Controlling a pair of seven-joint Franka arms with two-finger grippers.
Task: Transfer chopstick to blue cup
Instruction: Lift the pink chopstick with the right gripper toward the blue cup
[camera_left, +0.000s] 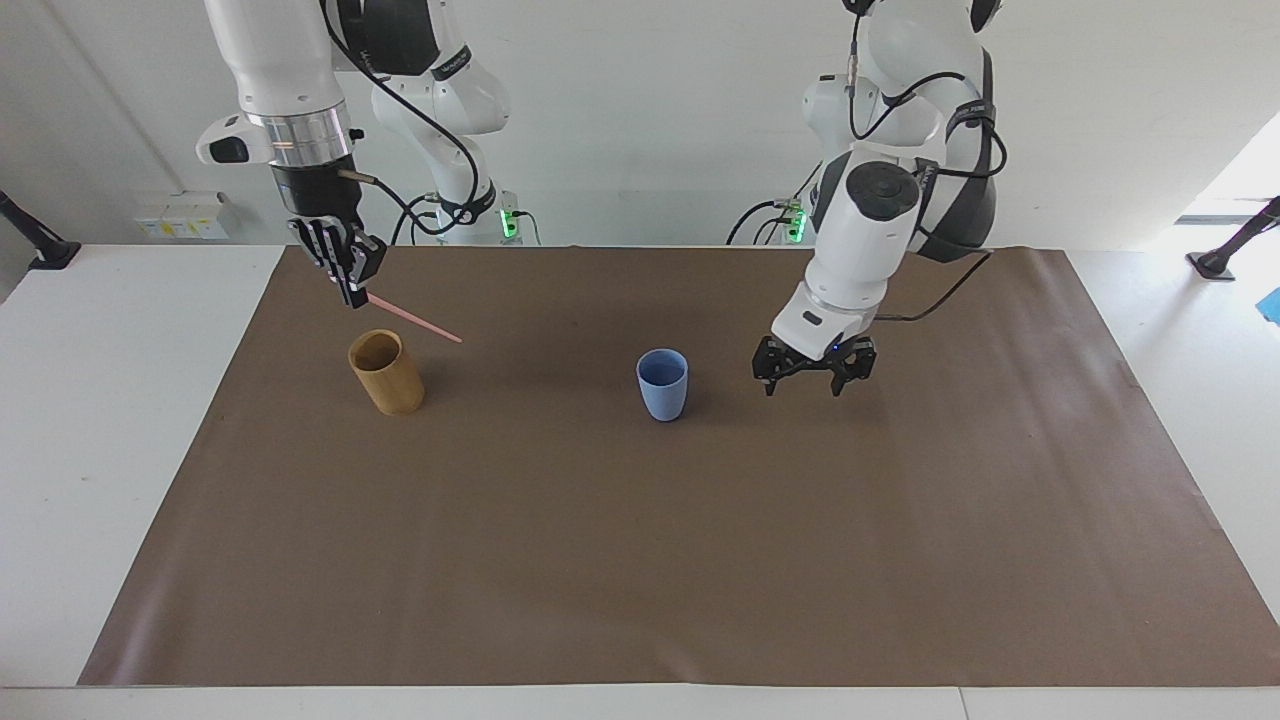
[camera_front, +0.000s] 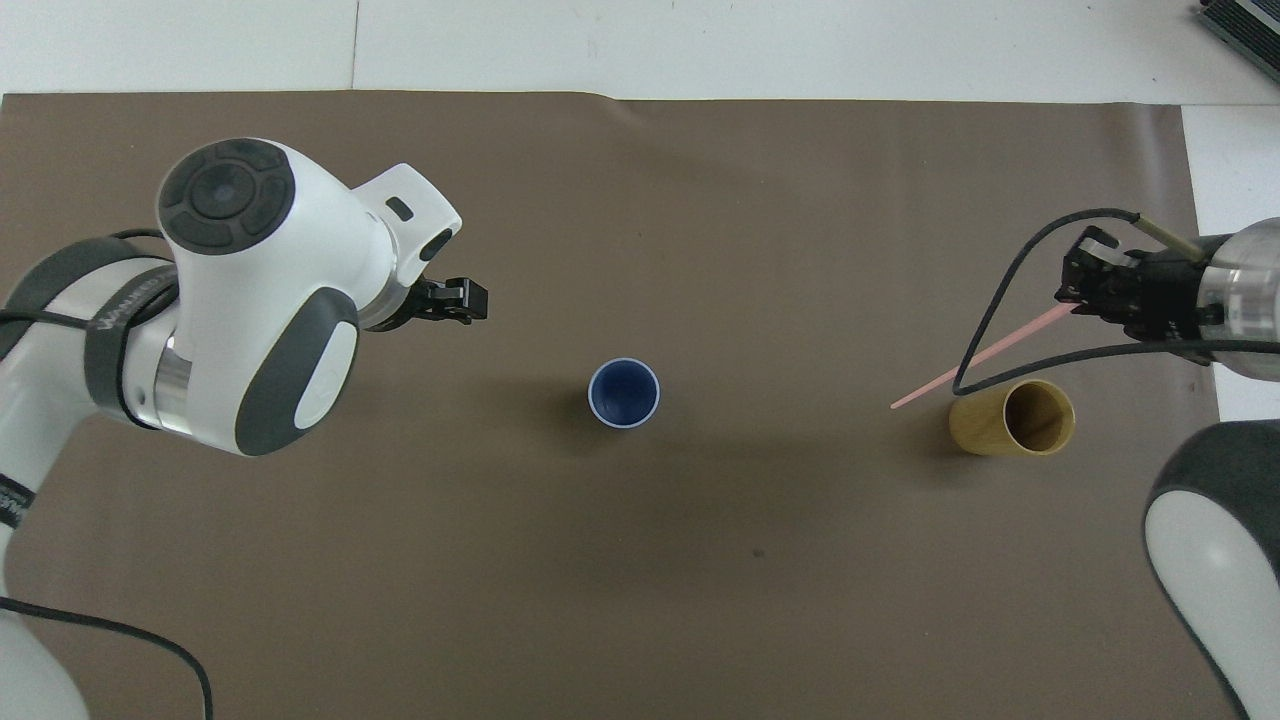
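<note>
My right gripper (camera_left: 352, 290) is shut on the upper end of the pale pink chopstick (camera_left: 415, 320). It holds the stick tilted in the air above the tan bamboo cup (camera_left: 386, 373), clear of the cup, with the free end pointing toward the table's middle. In the overhead view the right gripper (camera_front: 1072, 295) holds the chopstick (camera_front: 975, 355) over the mat beside the tan cup (camera_front: 1010, 418). The light-blue cup (camera_left: 662, 385) stands upright and empty at mid-table (camera_front: 624, 393). My left gripper (camera_left: 803, 388) is open and empty, well above the mat beside the blue cup toward the left arm's end (camera_front: 475, 300).
A brown mat (camera_left: 640, 550) covers most of the white table (camera_left: 100, 400). A dark object (camera_front: 1240, 25) lies at the table's corner farthest from the robots, at the right arm's end.
</note>
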